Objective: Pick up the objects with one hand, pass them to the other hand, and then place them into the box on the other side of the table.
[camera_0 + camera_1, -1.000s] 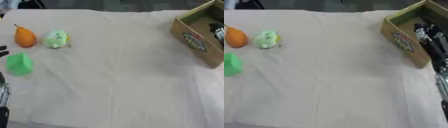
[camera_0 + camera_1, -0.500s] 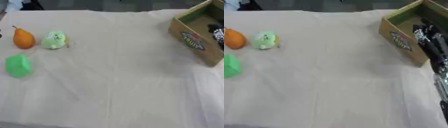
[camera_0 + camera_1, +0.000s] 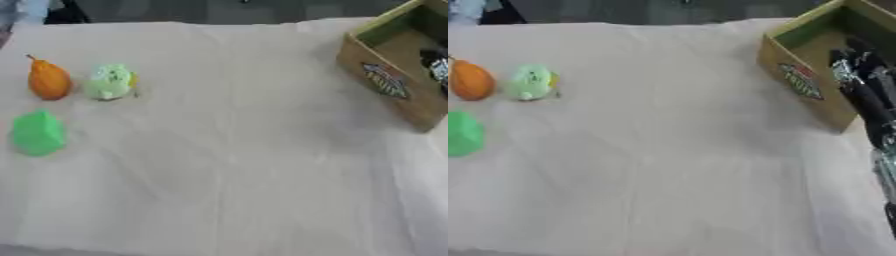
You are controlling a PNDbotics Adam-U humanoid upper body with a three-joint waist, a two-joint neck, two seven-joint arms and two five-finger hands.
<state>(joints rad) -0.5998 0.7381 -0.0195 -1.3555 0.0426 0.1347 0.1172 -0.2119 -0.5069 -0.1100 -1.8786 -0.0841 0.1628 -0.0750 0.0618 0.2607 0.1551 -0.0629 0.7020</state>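
Toys [image 3: 49,80] far left; right hand [image 3: 859,67] over box [image 3: 798,85].

The right arm [image 3: 868,105] shows at the right edge as a slim, mostly black limb. Silver, shiny joint sections break up the black along its length. Its hand cannot be made out clearly.

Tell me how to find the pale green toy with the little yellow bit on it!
Start at the white tablecloth and go to its left side, far from the wooden box. Three small things sit there: an orange pear, a bright green block, and the pale green toy. The toy lies just right of the pear; it is the lightest, roundest one, with a yellow spot on its right.
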